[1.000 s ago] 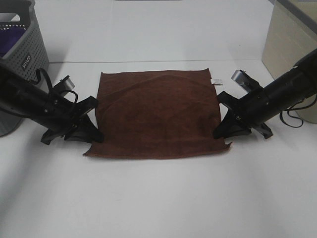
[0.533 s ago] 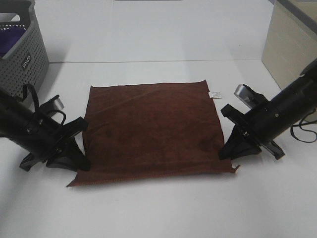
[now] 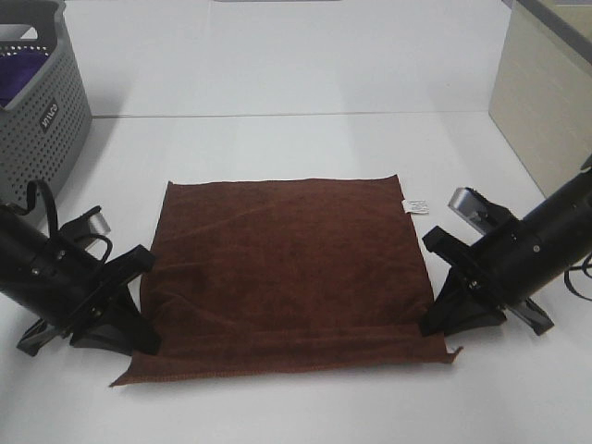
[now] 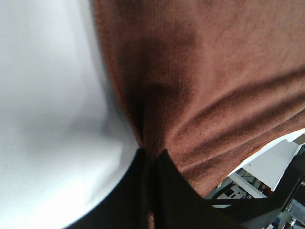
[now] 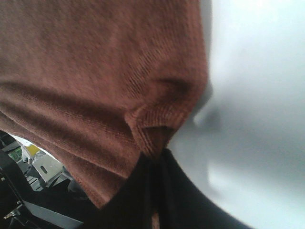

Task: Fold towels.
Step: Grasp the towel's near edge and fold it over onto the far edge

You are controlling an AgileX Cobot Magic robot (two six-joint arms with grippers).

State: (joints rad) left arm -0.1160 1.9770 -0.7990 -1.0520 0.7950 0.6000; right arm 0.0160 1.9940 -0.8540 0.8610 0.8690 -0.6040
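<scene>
Lower frame: left gripper (image 3: 141,338) and right gripper (image 3: 435,324) clamp the dark reddish-brown square microfibre towel (image 3: 287,264); raise both evenly, edge taut.

Left hand (image 3: 145,319) and right hand (image 3: 435,313) have dragged the towel (image 3: 287,264) nearer the bench's (image 3: 296,148) front edge, raising a crease.

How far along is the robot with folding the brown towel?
Barely started. Done: the dark reddish-brown square microfibre towel lies spread open on the white table. In hand: the left gripper and right gripper are each shut on a near side edge. To do: no fold shows yet; every fold remains.
</scene>
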